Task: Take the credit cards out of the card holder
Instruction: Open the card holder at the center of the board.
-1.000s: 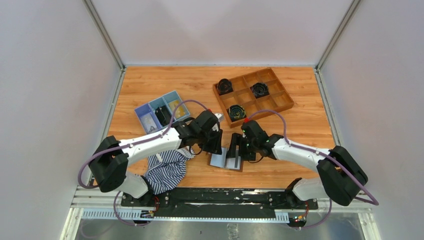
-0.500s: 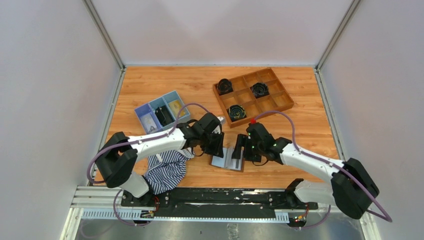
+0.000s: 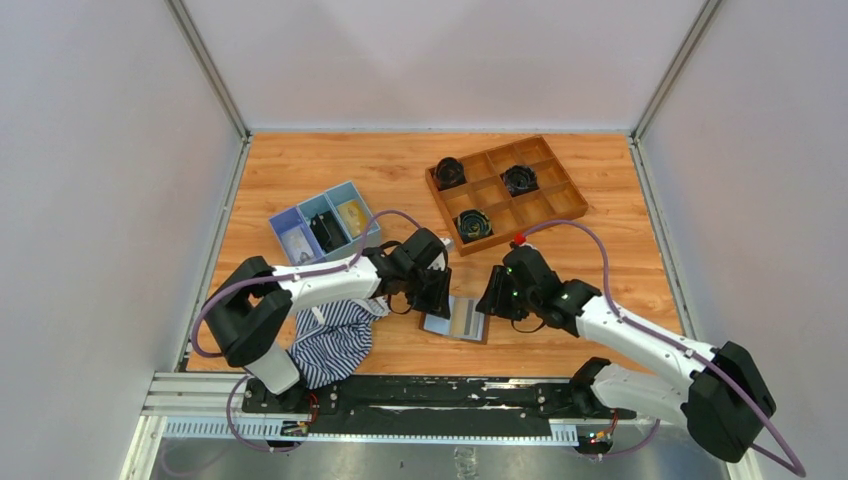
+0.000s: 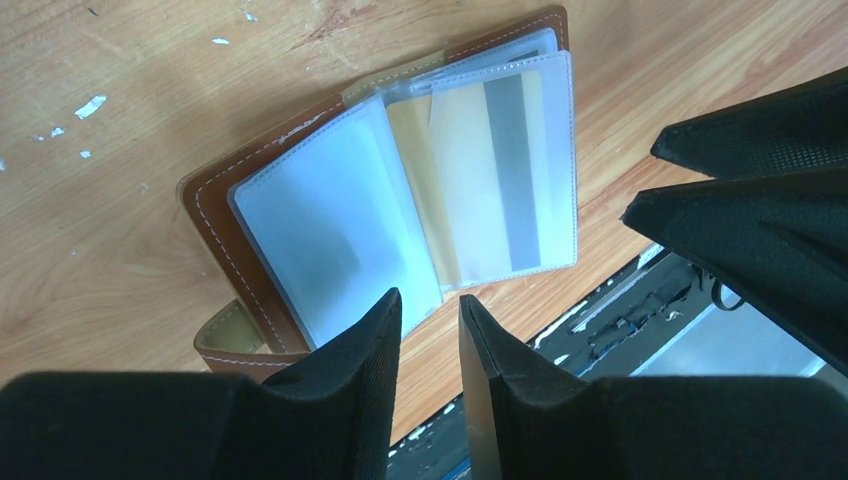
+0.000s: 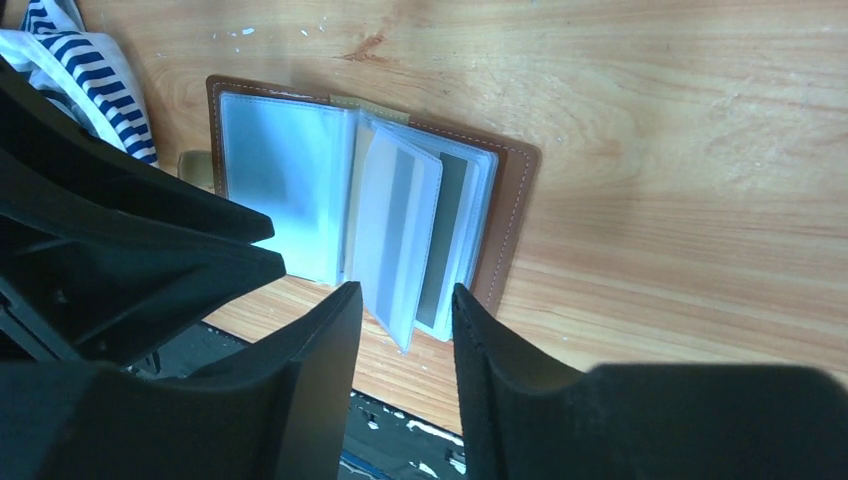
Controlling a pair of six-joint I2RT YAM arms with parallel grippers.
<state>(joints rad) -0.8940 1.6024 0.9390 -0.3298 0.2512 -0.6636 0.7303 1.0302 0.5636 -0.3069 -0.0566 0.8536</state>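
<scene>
Top external | right jaws drawn back off open card holder, narrowed but parted | left jaws slightly parted

Card holder: brown cover, pale glossy sleeves. Lies open, cover down, just right of striped cloth. Sleeves fanned, one leaf lifted. Cards, yellowish with grey stripe, sit inside sleeves.

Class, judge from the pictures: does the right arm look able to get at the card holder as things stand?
Probably yes: the right gripper hangs close over the open card holder, jaws parted, nothing blocking it.
</scene>
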